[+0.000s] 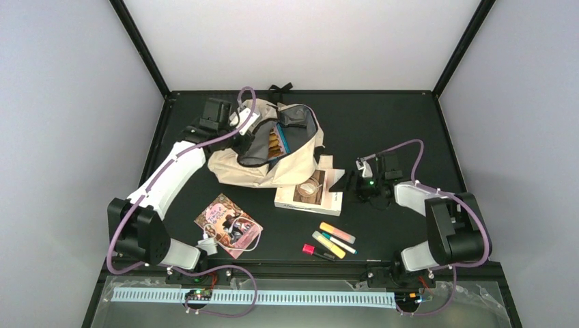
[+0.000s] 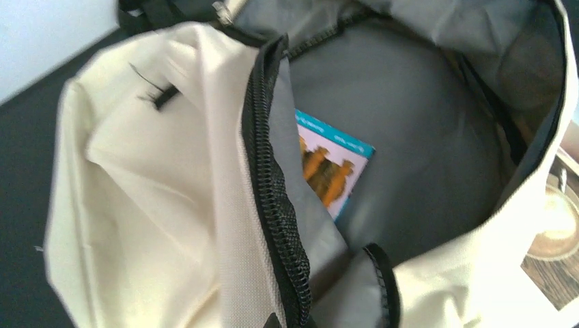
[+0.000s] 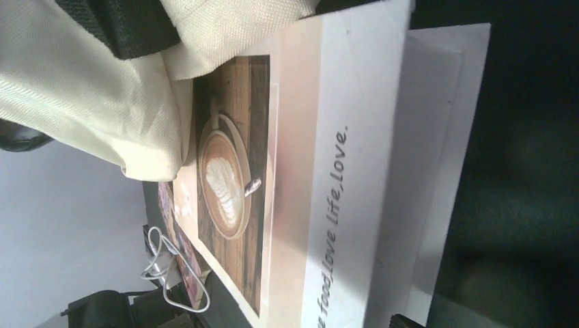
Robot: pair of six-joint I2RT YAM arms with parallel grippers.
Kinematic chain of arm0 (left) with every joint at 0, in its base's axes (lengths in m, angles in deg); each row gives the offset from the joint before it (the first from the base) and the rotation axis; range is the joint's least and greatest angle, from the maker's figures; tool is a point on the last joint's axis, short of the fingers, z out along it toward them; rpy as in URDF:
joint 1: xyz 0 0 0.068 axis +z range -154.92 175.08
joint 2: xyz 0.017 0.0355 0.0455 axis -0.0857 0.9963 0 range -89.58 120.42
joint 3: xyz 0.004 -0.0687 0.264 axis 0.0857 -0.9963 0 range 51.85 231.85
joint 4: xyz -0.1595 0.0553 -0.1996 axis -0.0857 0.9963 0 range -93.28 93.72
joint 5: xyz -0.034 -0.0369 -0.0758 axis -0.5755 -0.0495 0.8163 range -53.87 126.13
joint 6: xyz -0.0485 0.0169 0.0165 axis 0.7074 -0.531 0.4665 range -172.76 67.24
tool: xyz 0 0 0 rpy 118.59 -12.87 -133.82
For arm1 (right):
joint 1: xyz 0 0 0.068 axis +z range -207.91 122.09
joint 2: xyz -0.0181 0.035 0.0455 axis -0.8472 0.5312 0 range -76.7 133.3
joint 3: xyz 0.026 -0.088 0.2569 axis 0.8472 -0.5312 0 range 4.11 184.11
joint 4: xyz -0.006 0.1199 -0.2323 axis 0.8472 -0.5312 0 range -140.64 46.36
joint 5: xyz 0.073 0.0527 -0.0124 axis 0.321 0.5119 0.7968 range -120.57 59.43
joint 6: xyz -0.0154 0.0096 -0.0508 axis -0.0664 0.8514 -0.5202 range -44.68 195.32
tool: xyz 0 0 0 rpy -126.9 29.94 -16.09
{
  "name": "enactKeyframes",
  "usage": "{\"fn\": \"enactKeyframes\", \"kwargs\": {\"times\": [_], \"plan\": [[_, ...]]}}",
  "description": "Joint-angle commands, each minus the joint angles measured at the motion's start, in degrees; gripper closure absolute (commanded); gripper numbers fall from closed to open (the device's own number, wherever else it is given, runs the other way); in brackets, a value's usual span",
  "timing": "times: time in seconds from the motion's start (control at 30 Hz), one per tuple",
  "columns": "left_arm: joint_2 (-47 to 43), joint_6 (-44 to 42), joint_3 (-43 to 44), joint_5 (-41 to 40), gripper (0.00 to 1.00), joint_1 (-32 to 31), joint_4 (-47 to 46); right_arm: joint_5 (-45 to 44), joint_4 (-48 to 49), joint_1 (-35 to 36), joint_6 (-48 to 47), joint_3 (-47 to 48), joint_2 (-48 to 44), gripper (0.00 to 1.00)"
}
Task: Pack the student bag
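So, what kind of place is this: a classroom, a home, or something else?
Probably a robot test cell in a lab: plain white panels enclose a black table, a left arm and a right arm are bolted at its near edge, and the student bag and markers look staged.

student bag (image 2: pixel 171 205) of coarse woven cloth; book (image 3: pixel 293 137) cover glossy.

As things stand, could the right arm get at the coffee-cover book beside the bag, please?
Probably yes. The right gripper sits just beside the book, with nothing between them; the student bag covers only its far corner.
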Motion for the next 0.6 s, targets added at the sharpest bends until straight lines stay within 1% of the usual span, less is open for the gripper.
{"fn": "enactKeyframes", "kwargs": {"times": [0.0,0.1,0.2,0.27,0.33,0.4,0.53,0.57], "plan": [[0.13,0.11,-5.16,4.35,0.98,-2.07,-0.85,1.07,7.91,1.02,2.09,2.05,3.55,0.23],[3.16,-0.45,-8.46,5.43,0.98,-4.62,-1.09,0.53,7.83,1.18,1.51,3.44,5.38,0.29],[7.17,-0.12,-8.40,6.52,0.98,-6.13,-0.59,0.74,8.22,1.22,1.32,3.91,6.71,0.38],[9.08,-0.33,-7.77,6.43,0.98,-7.42,-0.45,0.69,8.25,1.21,0.99,4.26,7.71,0.47],[9.91,-0.57,-7.36,6.17,0.98,-8.64,-0.52,0.80,8.57,1.20,0.87,4.64,9.02,0.58],[10.09,-0.28,-7.01,6.44,0.98,-9.22,-0.56,1.28,9.06,1.21,0.99,4.92,9.87,0.71],[9.04,0.35,-4.97,4.61,0.98,-8.90,0.68,1.87,9.31,1.16,0.87,5.11,8.60,0.97],[8.53,0.34,-4.34,4.39,0.99,-8.54,0.91,2.02,9.02,1.12,0.83,5.19,7.82,0.99]]}}
